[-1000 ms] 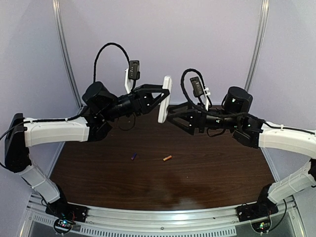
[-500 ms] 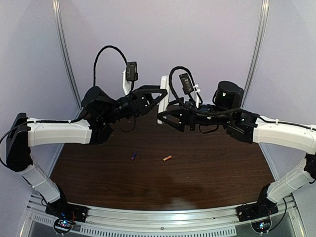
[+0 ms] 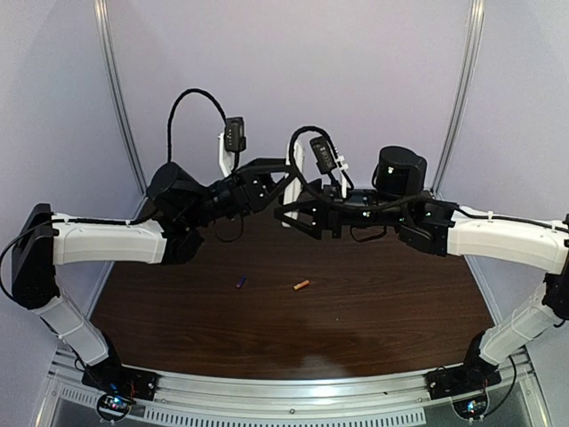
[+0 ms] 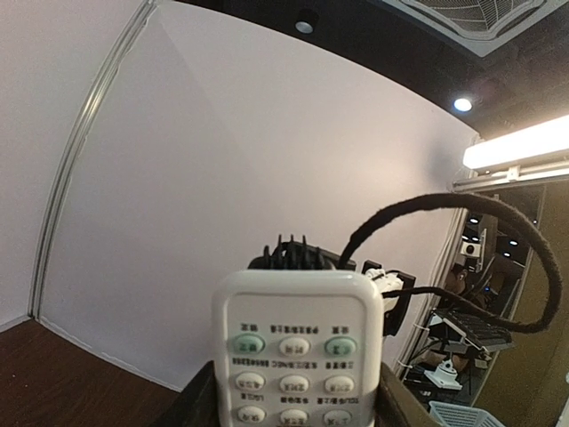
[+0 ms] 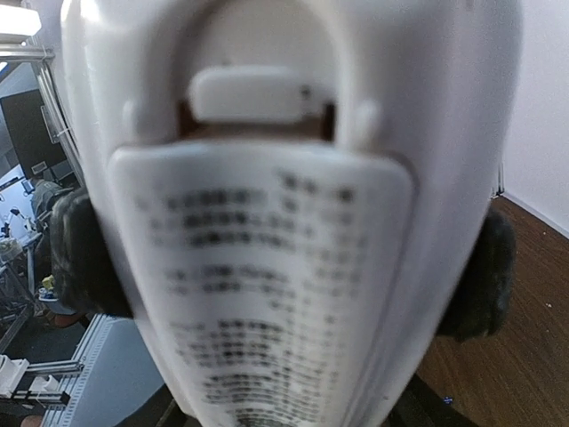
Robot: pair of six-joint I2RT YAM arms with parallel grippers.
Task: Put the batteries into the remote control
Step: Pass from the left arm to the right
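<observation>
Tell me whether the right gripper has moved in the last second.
Yes, leftward. In the top view the tips of the right gripper were straight above the orange battery; now they sit left of it, by the remote control.

The small white rectangular plastic remote control in the black left gripper carries rows of pale grey buttons, two in the top row green, with tiny dark print between. Its back, towards the black right gripper, is white with a label of blurred dark lettering. Below both grippers, the dark brown wood-grain table holds a tiny purple battery and a tiny orange battery.
</observation>
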